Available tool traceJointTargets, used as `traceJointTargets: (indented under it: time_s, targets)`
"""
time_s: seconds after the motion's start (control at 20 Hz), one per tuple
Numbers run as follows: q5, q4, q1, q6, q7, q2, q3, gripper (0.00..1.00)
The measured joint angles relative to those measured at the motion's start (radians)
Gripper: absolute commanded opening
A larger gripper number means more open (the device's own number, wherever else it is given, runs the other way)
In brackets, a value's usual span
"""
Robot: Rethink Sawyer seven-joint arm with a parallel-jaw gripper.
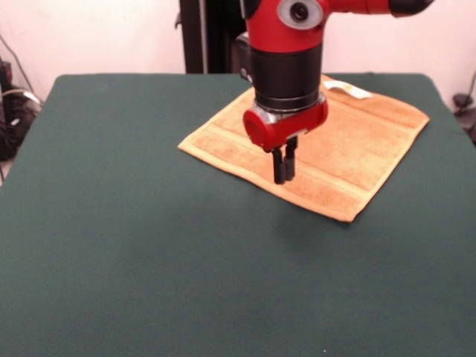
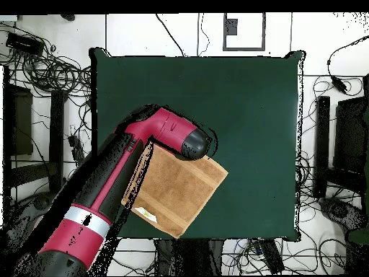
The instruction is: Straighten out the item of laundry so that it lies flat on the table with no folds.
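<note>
The orange-tan towel (image 1: 327,149) lies spread flat on the dark green table (image 1: 149,260), toward the far right in the front view. Woven bands run near two of its edges and a small white label (image 1: 347,89) sticks out at its far corner. My gripper (image 1: 284,177) hangs above the bare table just in front of the towel's near-left edge with its two black fingers (image 1: 279,165) close together and nothing between them. In the overhead view the towel (image 2: 180,191) lies near the table's bottom edge, its left part hidden under my arm (image 2: 115,187), with the label (image 2: 148,213) showing.
Cables and stands (image 2: 43,65) surround the table on the floor. The robot's pedestal (image 1: 212,33) stands beyond the table's far edge.
</note>
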Motion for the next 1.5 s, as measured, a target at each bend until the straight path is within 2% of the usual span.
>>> traceJointTargets:
  time_s: [0.55,1.5]
  targets:
    - [0.000,-0.013,0.031,-0.065,0.028,0.012,-0.048,0.00]
    - [0.001,-0.085,0.039,-0.075,0.120,0.157,-0.108,0.00]
